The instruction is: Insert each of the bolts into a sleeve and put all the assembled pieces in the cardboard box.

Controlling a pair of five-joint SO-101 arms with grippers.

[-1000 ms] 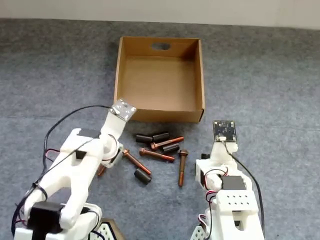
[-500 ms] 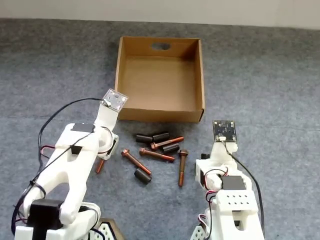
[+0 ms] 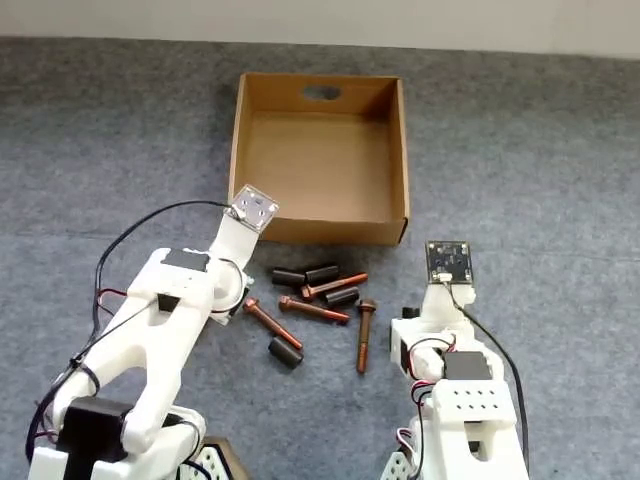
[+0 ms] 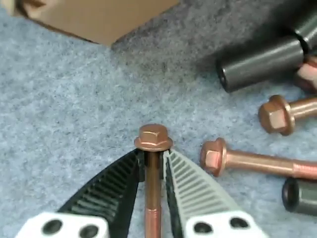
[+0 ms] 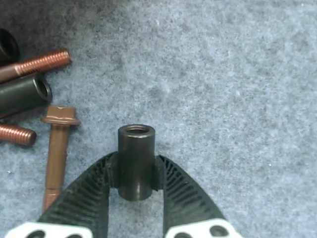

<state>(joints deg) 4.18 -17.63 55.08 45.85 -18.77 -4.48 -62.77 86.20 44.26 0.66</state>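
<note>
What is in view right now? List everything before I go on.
cardboard box: one, brown, far side of the table
loose bolts: four, copper, lying in front of the box
held bolt: one, copper, in the left hand
loose sleeves: four, black, among the loose bolts
held sleeve: one, black, in the right hand
table: one, grey, under everything
arms: two, white, near edge, side by side
left hand: one, dark and pale fingers, shut on the held bolt
right hand: one, black fingers, shut on the held sleeve
</note>
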